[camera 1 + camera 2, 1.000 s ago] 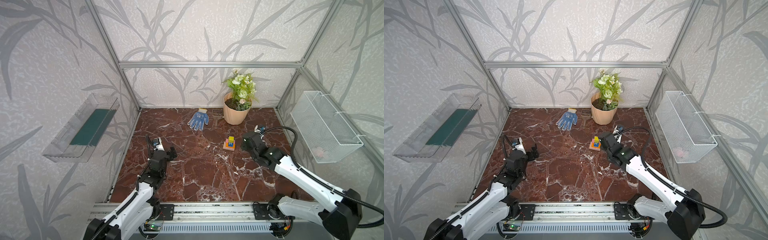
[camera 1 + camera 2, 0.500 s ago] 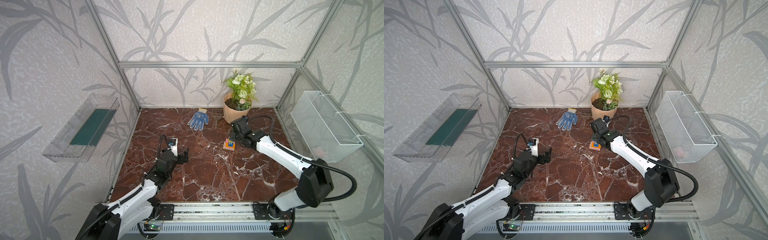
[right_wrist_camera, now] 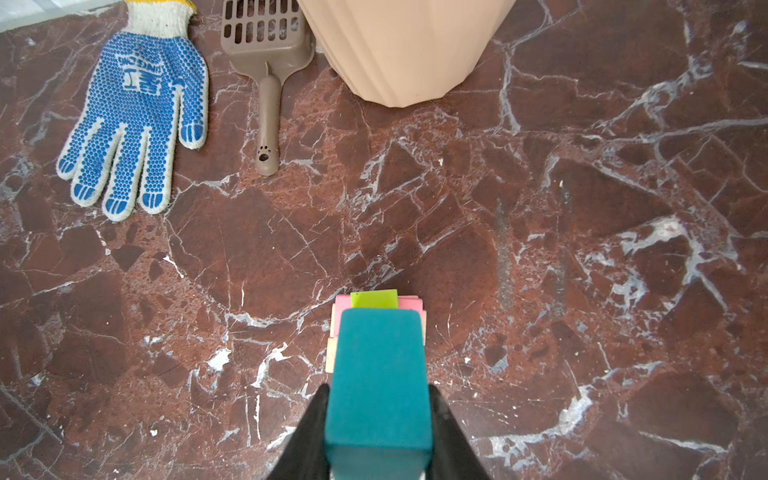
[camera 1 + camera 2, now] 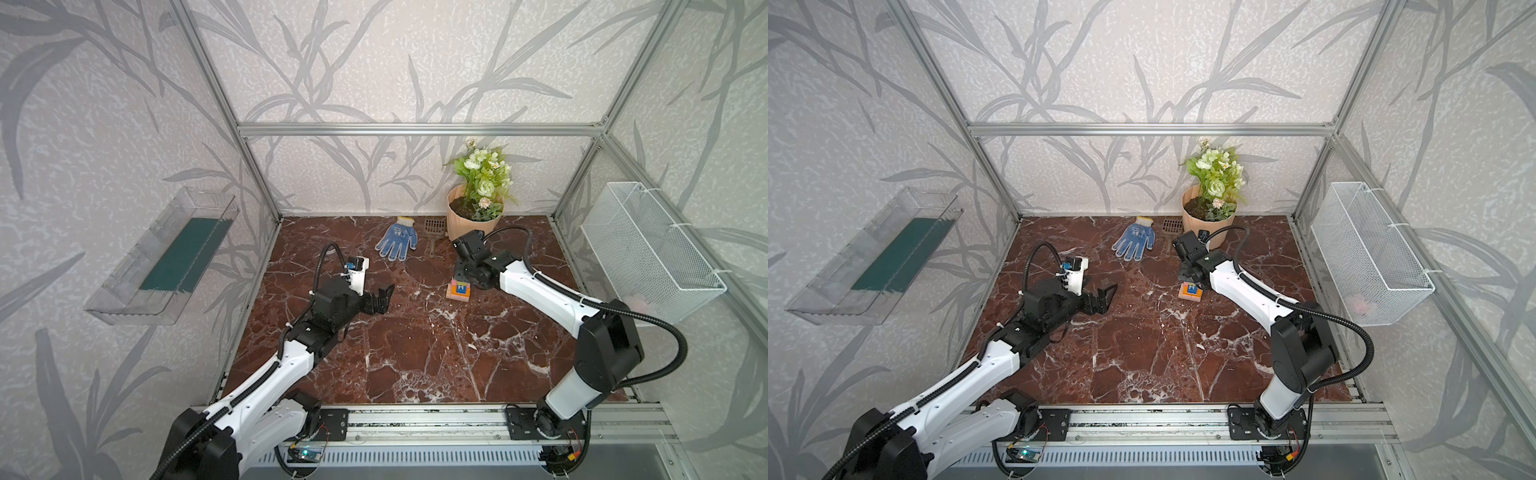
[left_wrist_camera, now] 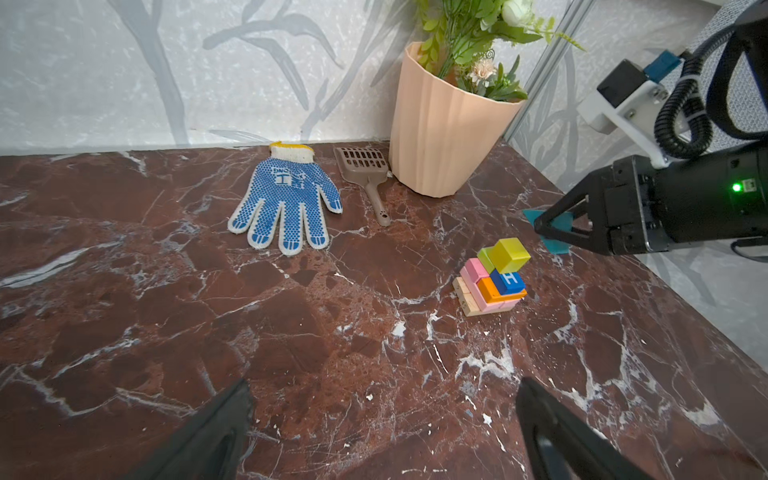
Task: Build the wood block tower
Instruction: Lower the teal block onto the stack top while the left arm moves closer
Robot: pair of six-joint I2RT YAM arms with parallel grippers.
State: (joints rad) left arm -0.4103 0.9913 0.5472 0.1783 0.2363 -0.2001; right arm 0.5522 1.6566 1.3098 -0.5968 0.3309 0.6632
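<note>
The wood block tower [image 4: 458, 289] [image 4: 1190, 291] stands right of the floor's middle. In the left wrist view it shows a tan base [image 5: 465, 298], pink [image 5: 473, 269] and orange [image 5: 490, 291] layers, a blue "H" cube [image 5: 509, 281], and lime and yellow cubes [image 5: 509, 252] on top. My right gripper [image 4: 461, 275] [image 3: 378, 399] hangs just above and behind the tower, shut on a teal piece [image 3: 378, 374] [image 5: 557, 246]. My left gripper [image 4: 380, 297] [image 5: 382, 399] stands open and empty over bare floor, well left of the tower.
A blue dotted glove [image 4: 397, 243], a brown scoop [image 4: 434, 232] and a peach flowerpot [image 4: 469, 216] lie along the back wall behind the tower. A wire basket [image 4: 648, 249] hangs on the right wall, a clear tray [image 4: 166, 257] on the left.
The right arm has swung from the tower's right side to above and behind it, with the teal piece in its grip. The left arm has reached farther toward the middle.
</note>
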